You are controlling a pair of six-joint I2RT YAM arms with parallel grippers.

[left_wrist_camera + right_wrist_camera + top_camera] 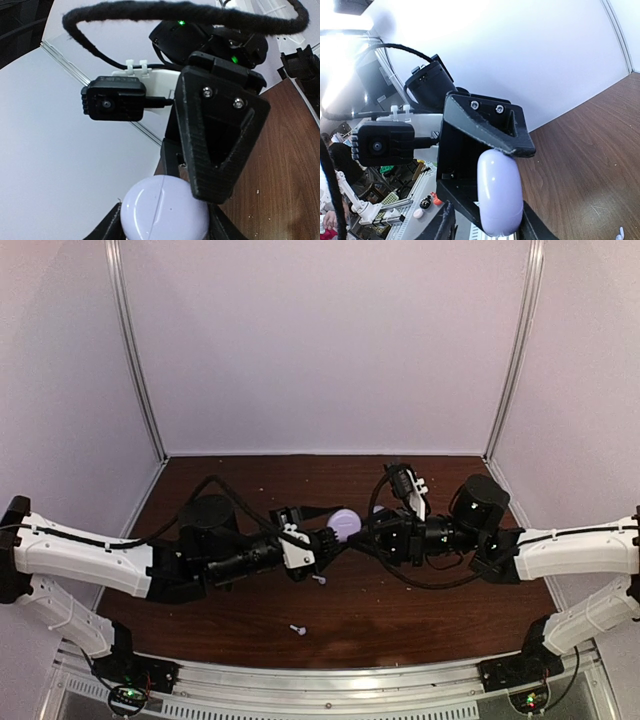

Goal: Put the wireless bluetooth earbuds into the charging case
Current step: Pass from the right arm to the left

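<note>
A round lavender charging case (345,523) is held above the table between the two grippers, lid closed with its seam showing. My left gripper (328,538) is shut on its rim; in the left wrist view the case (165,210) sits between my fingers. My right gripper (366,530) straddles the case's flat faces; in the right wrist view the case (500,192) is edge-on, one finger (529,226) against it and the other (444,226) apart from it. Two tiny whitish earbuds lie on the table, one (319,579) under the left gripper and one (298,629) nearer the front. A third whitish bit (621,232) shows at the right wrist view's edge.
The brown table (400,610) is walled in by white panels at the back and both sides. A metal rail (330,680) runs along the front edge. The two arms meet over the table's middle.
</note>
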